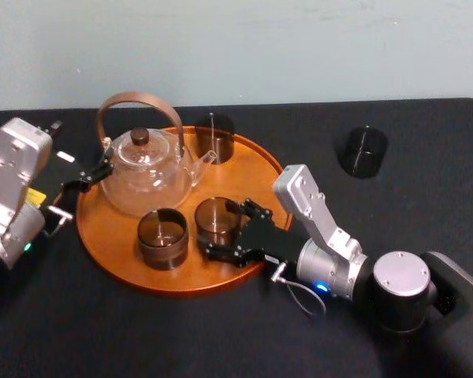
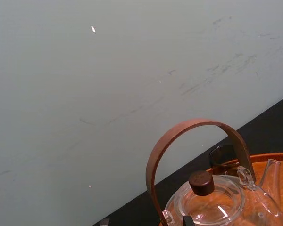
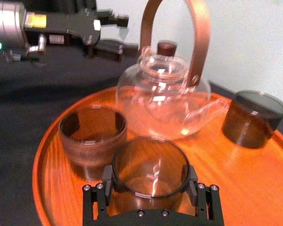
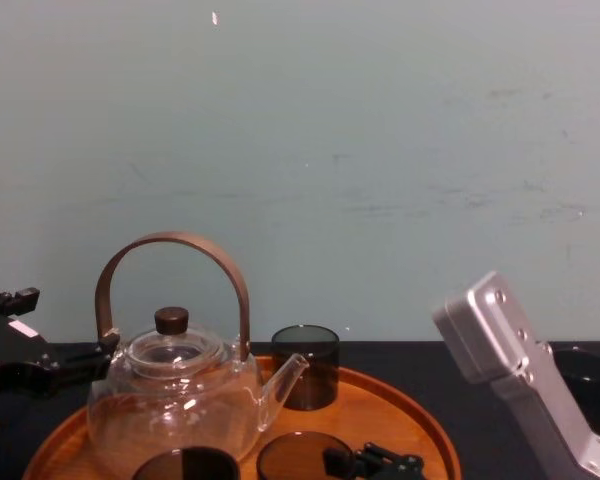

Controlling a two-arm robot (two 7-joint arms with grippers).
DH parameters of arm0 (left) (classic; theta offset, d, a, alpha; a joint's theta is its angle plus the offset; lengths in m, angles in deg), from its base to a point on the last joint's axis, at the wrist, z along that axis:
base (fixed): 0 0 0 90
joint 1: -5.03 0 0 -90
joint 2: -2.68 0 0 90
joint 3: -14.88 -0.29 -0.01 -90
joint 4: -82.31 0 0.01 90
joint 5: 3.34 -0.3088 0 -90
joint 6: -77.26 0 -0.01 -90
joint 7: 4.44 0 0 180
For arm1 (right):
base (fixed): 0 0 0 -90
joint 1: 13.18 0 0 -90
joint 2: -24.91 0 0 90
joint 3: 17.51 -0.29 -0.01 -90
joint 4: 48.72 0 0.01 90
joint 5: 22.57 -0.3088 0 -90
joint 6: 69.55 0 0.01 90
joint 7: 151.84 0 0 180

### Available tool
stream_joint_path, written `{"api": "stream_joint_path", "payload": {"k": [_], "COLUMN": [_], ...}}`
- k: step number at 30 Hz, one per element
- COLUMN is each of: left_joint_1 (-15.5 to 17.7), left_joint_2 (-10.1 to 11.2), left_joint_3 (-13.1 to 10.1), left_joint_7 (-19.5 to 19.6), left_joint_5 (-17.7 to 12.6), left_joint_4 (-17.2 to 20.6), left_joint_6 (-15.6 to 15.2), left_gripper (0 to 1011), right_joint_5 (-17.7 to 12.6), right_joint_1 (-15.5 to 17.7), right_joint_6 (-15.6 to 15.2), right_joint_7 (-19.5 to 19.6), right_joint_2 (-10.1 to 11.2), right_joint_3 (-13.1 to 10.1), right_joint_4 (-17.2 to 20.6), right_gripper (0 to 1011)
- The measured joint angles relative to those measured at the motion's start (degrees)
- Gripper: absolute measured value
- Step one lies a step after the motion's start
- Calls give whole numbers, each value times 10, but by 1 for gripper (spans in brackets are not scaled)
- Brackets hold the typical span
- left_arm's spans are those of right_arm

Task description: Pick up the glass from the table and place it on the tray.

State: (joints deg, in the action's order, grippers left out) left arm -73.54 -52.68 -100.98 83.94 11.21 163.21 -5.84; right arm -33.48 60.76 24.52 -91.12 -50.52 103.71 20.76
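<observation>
On the tray (image 1: 256, 175), toward its front right rim: glass (image 1: 215, 220), upright, base apparently resting on the wood; fingers (image 3: 192, 176) of right gripper (image 1: 219, 229) closed against its two sides; placement judged nearly done, release and withdrawal left; left gripper (image 1: 85, 181) idle beside teapot (image 1: 146, 177), fingers spread; dark cup (image 1: 363, 150) apart on counter (image 1: 426, 181).

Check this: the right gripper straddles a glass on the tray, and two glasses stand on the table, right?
No: the head view shows only one dark glass on the table. The right gripper does straddle a glass on the tray.
</observation>
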Motion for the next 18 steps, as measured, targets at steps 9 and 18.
{"api": "stream_joint_path", "payload": {"k": [9,18], "left_joint_1": [0,0], "left_joint_2": [0,0], "left_joint_3": [0,0], "left_joint_7": [0,0], "left_joint_5": [0,0], "left_joint_4": [0,0], "left_joint_6": [0,0], "left_gripper": [1009,1010], "right_joint_5": [-5,-5], "right_joint_1": [4,23], "right_joint_6": [-7,-41], "right_joint_7": [-5,20], "right_joint_2": [5,21], "right_joint_3": [-1,-11], "right_joint_4": [7,55], "right_gripper": [1003,1003]}}
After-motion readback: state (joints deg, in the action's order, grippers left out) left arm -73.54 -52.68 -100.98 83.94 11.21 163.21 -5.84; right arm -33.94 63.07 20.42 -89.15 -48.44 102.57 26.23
